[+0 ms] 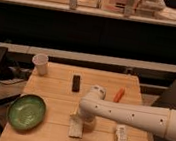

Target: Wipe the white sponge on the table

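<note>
One table (pixel 58 88) bears everything. One gripper (pixel 82 118) hangs low over it, fingers spread, grasping nothing. One green bowl (pixel 26 111) sits left of the fingers, one clear bottle (pixel 121 140) right, one paper cup (pixel 40 63) far behind-left. One white sponge (pixel 75 129) lies flat just under them. One black bar (pixel 76 82) lies behind

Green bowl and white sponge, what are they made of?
The green bowl looks like glazed ceramic or shiny plastic: its inside catches light. The white sponge, right by the gripper near the table's front edge, looks like soft foam: dull, no shine.
</note>
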Available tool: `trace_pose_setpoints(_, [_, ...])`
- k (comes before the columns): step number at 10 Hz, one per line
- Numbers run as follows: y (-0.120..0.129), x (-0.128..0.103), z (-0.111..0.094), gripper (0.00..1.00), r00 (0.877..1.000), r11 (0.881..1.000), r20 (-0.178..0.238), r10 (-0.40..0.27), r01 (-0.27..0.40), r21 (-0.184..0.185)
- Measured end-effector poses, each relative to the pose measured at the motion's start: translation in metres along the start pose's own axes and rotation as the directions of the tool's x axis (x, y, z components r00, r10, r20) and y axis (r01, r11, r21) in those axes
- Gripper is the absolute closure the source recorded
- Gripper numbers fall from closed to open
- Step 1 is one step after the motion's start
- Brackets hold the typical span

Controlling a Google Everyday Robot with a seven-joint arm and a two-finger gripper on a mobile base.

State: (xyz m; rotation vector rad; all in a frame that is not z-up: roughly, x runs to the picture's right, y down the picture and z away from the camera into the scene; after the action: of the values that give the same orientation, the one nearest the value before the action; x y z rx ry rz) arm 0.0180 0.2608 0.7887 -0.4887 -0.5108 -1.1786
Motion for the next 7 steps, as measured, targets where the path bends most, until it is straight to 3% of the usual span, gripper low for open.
trace_pose_setpoints(7, [-0.0008,-0.0067,0.0012,0.2,0.999,0.999,0.014,-0.044,0.044,0.006])
